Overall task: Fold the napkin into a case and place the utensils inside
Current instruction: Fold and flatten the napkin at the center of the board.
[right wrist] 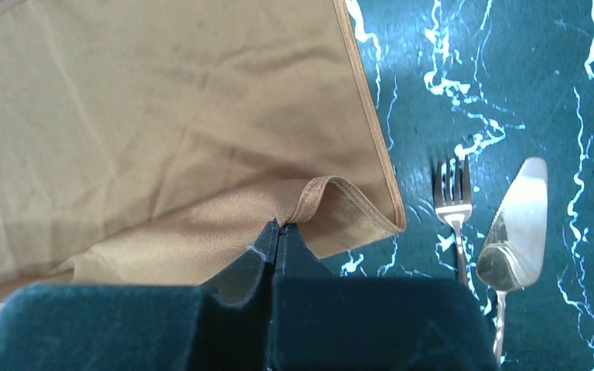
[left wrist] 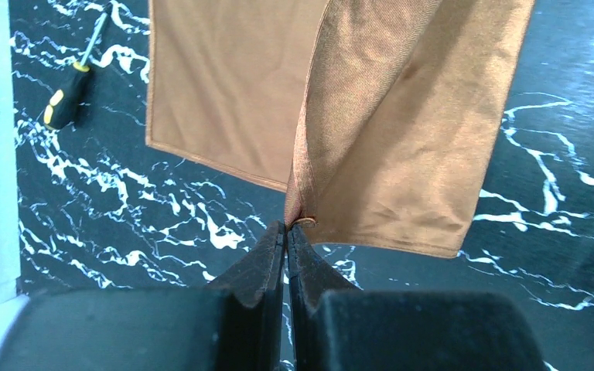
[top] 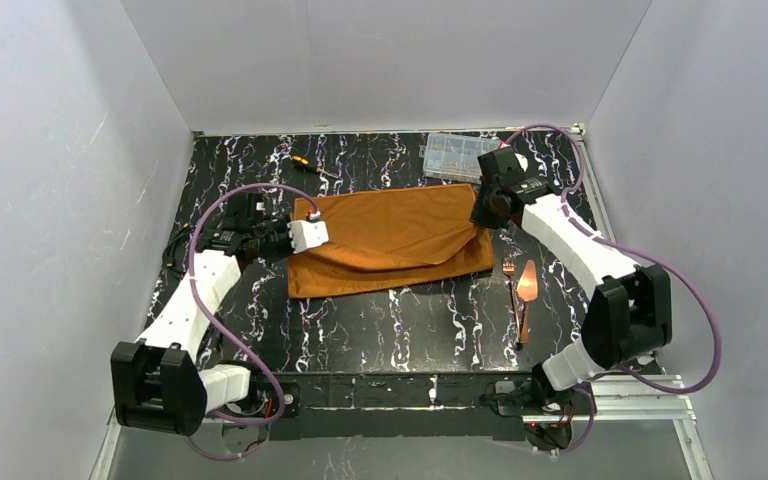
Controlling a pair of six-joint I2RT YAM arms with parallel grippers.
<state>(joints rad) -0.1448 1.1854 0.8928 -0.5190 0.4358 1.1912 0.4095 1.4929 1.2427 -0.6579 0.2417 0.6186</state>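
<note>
The rust-orange napkin (top: 395,238) lies on the marble table, its upper layer lifted at both ends. My left gripper (top: 315,232) is shut on the napkin's left edge; in the left wrist view the hem (left wrist: 300,202) runs into the pinched fingertips of that gripper (left wrist: 287,229). My right gripper (top: 484,213) is shut on the right edge, and the right wrist view shows a fold of the napkin (right wrist: 201,116) caught at its tips (right wrist: 278,229). The utensils, a copper fork (top: 510,283) and a flat server (top: 527,290), lie right of the cloth, also fork (right wrist: 453,209) and server (right wrist: 514,232).
A yellow-and-black screwdriver (top: 310,167) lies behind the cloth at the left, seen too as the screwdriver (left wrist: 73,81). A clear plastic compartment box (top: 458,155) stands at the back right. White walls enclose the table on three sides.
</note>
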